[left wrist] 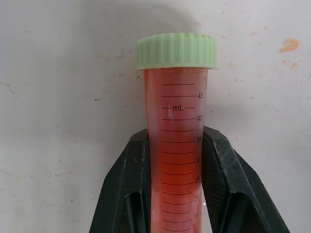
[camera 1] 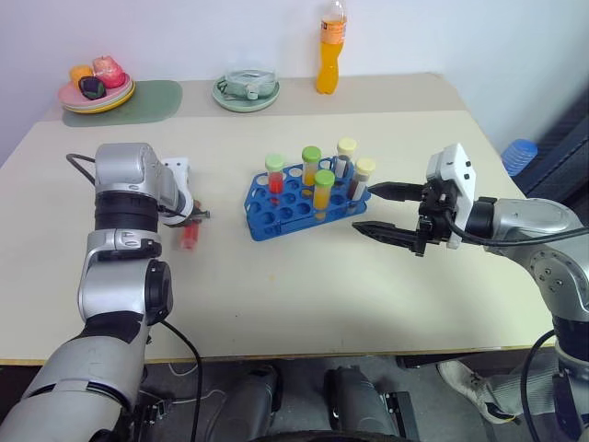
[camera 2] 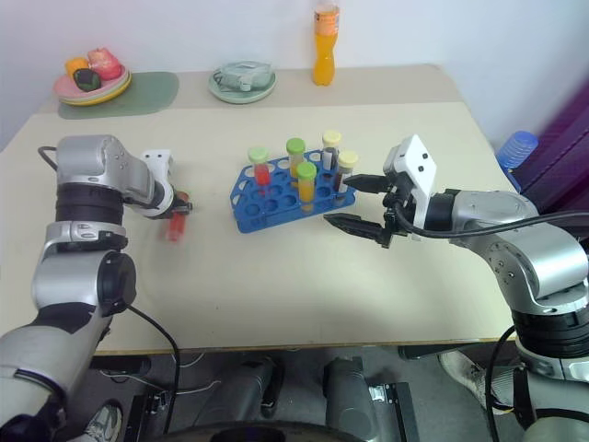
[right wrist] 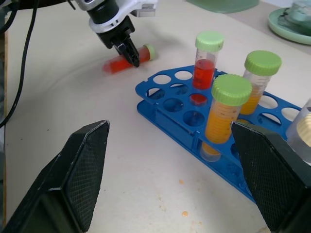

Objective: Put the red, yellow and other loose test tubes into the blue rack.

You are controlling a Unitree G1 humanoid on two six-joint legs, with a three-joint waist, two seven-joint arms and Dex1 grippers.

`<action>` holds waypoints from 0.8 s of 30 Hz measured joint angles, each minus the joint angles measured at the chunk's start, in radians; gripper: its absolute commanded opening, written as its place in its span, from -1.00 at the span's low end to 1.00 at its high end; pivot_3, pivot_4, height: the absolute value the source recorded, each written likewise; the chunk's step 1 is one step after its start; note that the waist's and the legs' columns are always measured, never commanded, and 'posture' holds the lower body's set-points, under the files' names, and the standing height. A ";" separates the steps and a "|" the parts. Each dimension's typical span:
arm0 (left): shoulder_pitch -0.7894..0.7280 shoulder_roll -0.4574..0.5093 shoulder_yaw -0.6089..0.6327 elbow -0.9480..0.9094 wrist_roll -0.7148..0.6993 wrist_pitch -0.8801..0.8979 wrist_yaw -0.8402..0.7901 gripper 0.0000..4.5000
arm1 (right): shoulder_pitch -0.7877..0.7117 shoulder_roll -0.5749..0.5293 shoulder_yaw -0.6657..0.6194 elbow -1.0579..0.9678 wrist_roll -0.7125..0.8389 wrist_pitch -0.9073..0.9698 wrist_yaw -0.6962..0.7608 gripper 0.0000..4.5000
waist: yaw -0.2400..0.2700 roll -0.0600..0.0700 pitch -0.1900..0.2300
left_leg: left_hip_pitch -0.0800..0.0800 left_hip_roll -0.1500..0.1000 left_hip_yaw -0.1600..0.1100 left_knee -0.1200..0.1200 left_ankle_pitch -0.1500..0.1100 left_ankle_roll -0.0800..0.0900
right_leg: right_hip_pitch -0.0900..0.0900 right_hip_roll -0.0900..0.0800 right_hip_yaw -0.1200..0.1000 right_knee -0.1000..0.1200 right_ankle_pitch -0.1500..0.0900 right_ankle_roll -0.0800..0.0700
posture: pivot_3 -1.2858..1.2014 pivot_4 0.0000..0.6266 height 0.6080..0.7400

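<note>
A loose test tube (left wrist: 177, 111) with red liquid and a green cap lies flat low over the table, left of the blue rack (camera 1: 276, 219). My left gripper (camera 1: 195, 217) points down at it and is shut on its middle, one finger on each side. Whether the tube rests on the table I cannot tell. The rack holds several upright tubes, among them a red one (camera 1: 274, 175) and a yellow one (camera 1: 323, 191). My right gripper (camera 1: 363, 207) hovers open just right of the rack, holding nothing. The right wrist view also shows the left gripper (right wrist: 130, 54) on the red tube (right wrist: 116, 63).
At the back of the table stand an orange drink bottle (camera 1: 331, 51), a green dish (camera 1: 246, 92) and a plate of toy food (camera 1: 97, 90) on a green mat. A ribbed blue cylinder (camera 1: 520, 155) sits beyond the table's right edge.
</note>
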 measured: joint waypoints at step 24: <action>0.605 -0.177 -0.046 -0.629 -0.188 -1.458 -0.736 -0.66 | 0.137 0.028 -0.097 -0.100 0.057 0.078 -0.145 0.82 | 0.006 0.000 0.000 | -0.002 0.000 0.003 0.002 0.000 0.001 | 0.000 -0.002 0.000 -0.004 0.001 -0.001 | 0.03 -0.52 1.00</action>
